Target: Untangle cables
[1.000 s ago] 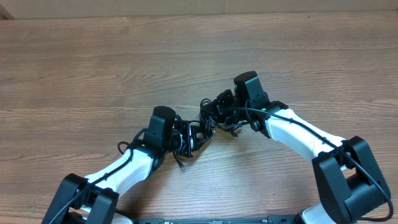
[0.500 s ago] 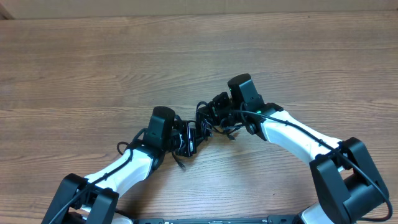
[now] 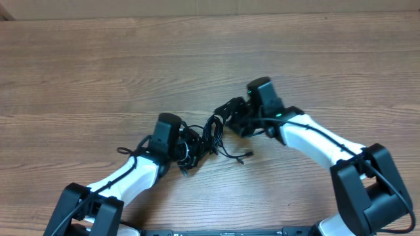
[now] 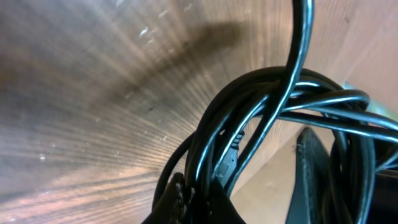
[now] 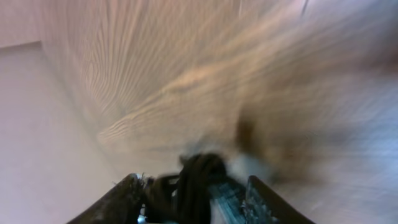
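Between the two arms, above the wooden table (image 3: 98, 65), the cables (image 3: 214, 133) are bunched in a dark tangle. The right gripper (image 3: 235, 117) is seen opening at one end of the bundle; in the blurred right wrist view the black cords (image 5: 198, 171) are between its partly closed fingers (image 5: 127, 194). The left gripper (image 3: 188, 149) is buried in the other end, and it is clenched; loops (image 4: 249, 118) crowd its camera beside one dark finger (image 4: 313, 174). A loose plug end (image 3: 248, 156) is left lying on the wood nearby.
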